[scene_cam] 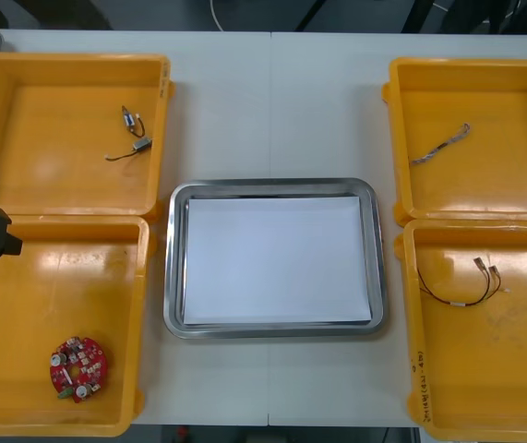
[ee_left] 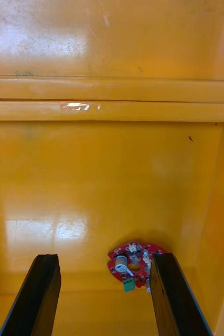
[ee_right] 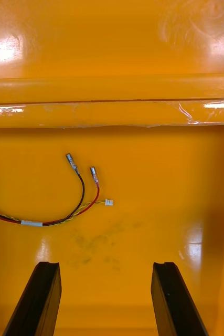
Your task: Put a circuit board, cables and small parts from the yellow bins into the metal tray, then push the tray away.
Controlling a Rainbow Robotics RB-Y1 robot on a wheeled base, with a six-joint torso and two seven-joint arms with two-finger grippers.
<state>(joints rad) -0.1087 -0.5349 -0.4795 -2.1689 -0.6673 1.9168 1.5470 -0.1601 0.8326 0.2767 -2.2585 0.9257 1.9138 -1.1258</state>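
Some illegible rim writing; left gripper, right gripper over yellow bins.

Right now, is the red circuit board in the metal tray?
No, the circuit board lies in the near left yellow bin, outside the metal tray.

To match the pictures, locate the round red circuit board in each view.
Front view: round red circuit board in the near-left yellow bin.
Left wrist view: circuit board beside one finger of the left gripper.
Right wrist view: near-right yellow bin, red and black cable instead.
Shared landmark: ridge between the left bins.
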